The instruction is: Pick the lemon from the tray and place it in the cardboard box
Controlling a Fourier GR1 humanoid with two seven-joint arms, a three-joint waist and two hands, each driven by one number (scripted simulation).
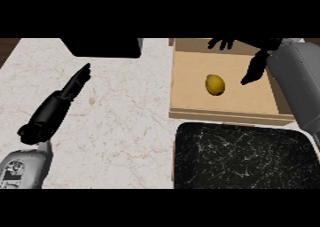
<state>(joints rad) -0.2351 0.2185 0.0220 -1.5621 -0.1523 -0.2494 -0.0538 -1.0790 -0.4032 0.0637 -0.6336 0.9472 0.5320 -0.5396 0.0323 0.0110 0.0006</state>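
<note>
As the lemon (pixel 215 84) is seen in the box (pixel 188 62), the right hand (pixel 254 66), spread open and empty, need only be lifted clear.

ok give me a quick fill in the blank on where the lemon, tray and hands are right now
1. The lemon lies inside the ____.
2. The black tray sits nearer the robot than the cardboard box and holds ____.
3. The right hand is above the box with its fingers ____.
4. The left hand hovers above the ____ counter.

Missing words: cardboard box; nothing; open; marble
</note>
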